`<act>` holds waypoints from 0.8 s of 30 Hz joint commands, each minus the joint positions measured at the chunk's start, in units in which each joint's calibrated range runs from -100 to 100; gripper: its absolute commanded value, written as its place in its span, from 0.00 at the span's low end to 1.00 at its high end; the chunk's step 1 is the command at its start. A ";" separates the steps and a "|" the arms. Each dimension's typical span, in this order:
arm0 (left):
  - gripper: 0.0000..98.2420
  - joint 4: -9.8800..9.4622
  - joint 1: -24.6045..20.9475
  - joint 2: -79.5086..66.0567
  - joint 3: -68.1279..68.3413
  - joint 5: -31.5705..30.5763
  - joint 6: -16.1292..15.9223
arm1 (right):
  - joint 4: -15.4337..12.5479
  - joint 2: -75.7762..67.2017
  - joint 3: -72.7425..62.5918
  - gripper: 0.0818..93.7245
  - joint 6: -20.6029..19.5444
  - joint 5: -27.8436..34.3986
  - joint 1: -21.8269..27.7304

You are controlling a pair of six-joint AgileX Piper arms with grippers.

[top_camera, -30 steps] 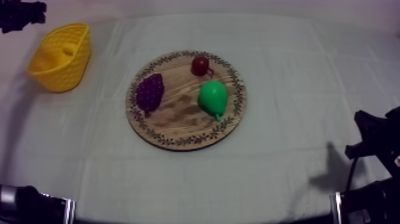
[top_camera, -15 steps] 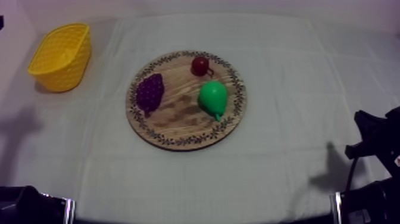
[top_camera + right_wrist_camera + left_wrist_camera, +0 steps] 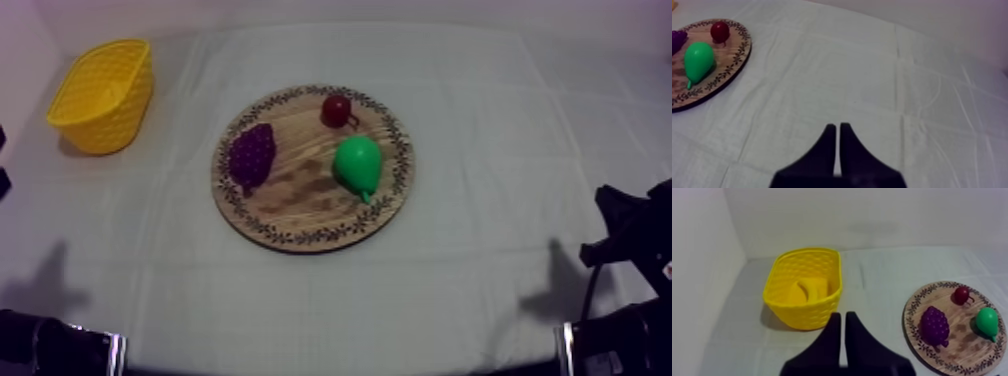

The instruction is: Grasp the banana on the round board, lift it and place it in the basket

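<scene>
Left end effector [image 3: 843, 316] back; pear [image 3: 357, 165], grapes [image 3: 252, 155] on board [image 3: 300, 215]

Table [image 3: 560, 150]: one, covered by a grey-white cloth [image 3: 480, 110] that showed fold creases. Directly on the cloth were two items. Board [image 3: 300, 205]: round, wooden, patterned rim; it lay flat near the table's middle. Basket [image 3: 100, 135]: yellow, lattice walls; it stood upright toward the far left corner, well apart from the board, with cloth between them.
</scene>
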 commanded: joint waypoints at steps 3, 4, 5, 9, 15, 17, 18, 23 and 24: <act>0.00 -0.04 1.01 -7.98 12.84 -5.33 -0.14 | 0.00 -0.03 0.02 0.00 0.01 0.10 -0.03; 0.00 -0.04 1.17 -9.26 15.13 -6.92 -0.16 | 0.00 -0.03 0.02 0.00 0.01 0.10 -0.03; 0.00 -0.10 1.29 -10.73 17.57 -8.52 -0.06 | 0.00 -0.03 0.02 0.00 0.01 0.10 -0.03; 0.00 -0.84 1.36 -14.16 26.84 -13.57 0.64 | 0.00 -0.03 0.02 0.00 0.02 0.10 -0.08; 0.00 -3.03 1.92 -15.13 31.10 -14.51 1.16 | 0.00 -0.03 0.02 0.00 0.02 0.10 -0.23; 0.00 -3.74 1.99 -15.20 32.02 -16.45 5.29 | 0.00 -0.03 0.02 0.00 0.04 0.10 -0.24; 0.00 -4.05 2.01 -15.22 32.54 -18.23 7.96 | 0.00 -0.03 0.02 0.00 0.04 0.10 -0.25; 0.00 -4.66 1.99 -15.26 33.55 -21.88 16.32 | 0.00 -0.03 0.02 0.00 0.02 0.10 -0.26; 0.00 -4.70 1.99 -15.26 33.61 -22.10 16.56 | 0.00 -0.03 0.02 0.00 0.02 0.10 -0.26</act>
